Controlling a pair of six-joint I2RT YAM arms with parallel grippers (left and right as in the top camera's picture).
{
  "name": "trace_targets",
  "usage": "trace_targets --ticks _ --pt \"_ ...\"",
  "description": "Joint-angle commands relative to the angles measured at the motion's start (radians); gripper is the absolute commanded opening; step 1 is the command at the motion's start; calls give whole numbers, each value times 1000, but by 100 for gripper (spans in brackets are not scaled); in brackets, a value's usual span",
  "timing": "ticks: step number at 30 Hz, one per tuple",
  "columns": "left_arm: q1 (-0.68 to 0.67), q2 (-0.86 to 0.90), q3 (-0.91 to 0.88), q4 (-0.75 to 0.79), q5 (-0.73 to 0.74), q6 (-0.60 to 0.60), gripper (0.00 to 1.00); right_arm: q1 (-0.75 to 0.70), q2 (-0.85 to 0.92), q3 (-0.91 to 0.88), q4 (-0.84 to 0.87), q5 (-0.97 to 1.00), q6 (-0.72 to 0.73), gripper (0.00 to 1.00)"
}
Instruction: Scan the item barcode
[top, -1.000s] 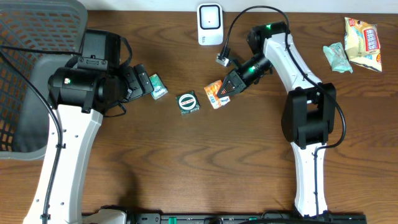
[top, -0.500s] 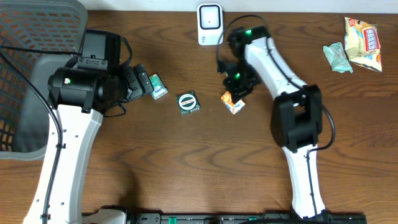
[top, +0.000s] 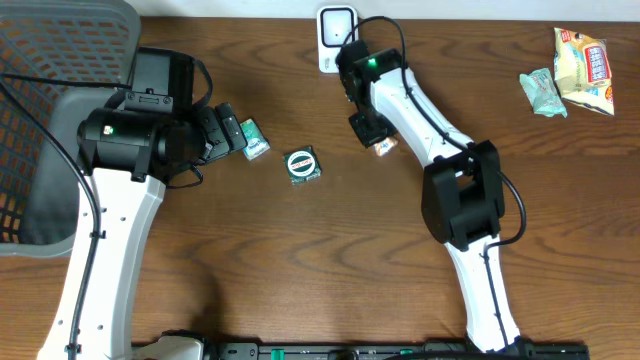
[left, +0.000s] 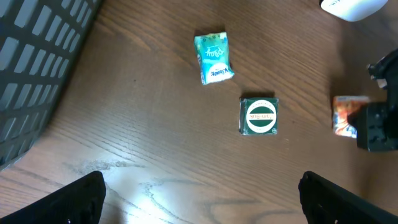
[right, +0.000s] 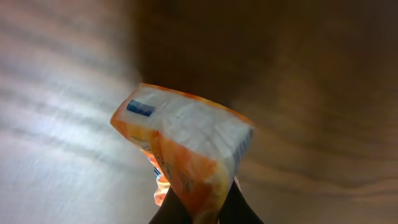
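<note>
The right fingers (right: 241, 210) are closed on the orange packet (top: 384, 148). Since a second ago they have lowered it and moved it a little to the right, still near the middle of the counter (top: 250, 260). The left fingers (left: 68, 199) stay wide apart, holding nothing, near the left edge.

Orange packet (right: 186, 149) (crinkled, tilted) hangs pinched in right gripper (right: 198, 210) near white scanner (top: 337, 38).
</note>
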Motion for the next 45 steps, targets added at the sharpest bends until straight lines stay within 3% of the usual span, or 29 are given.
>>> trace_targets --ticks 1,4,7,14,23,31,41,45 --pt "2 -5 10 -4 -10 6 98 17 -2 0 61 238 32 1" --pt "2 -5 10 -5 -10 6 98 26 -2 25 175 373 -8 1" --pt "2 -5 10 -4 -10 6 98 25 -2 91 296 367 -65 1" --pt "2 -5 10 -4 -10 6 98 6 -2 224 534 164 -206 1" --pt "2 -5 10 -4 -10 6 98 6 23 220 884 39 -575 1" --pt "2 -5 10 -4 -10 6 98 8 97 220 869 80 -772 1" --pt "2 -5 10 -4 -10 6 98 6 112 220 818 95 -764 1" --pt "2 -5 10 -4 -10 6 98 2 85 220 799 114 -605 1"
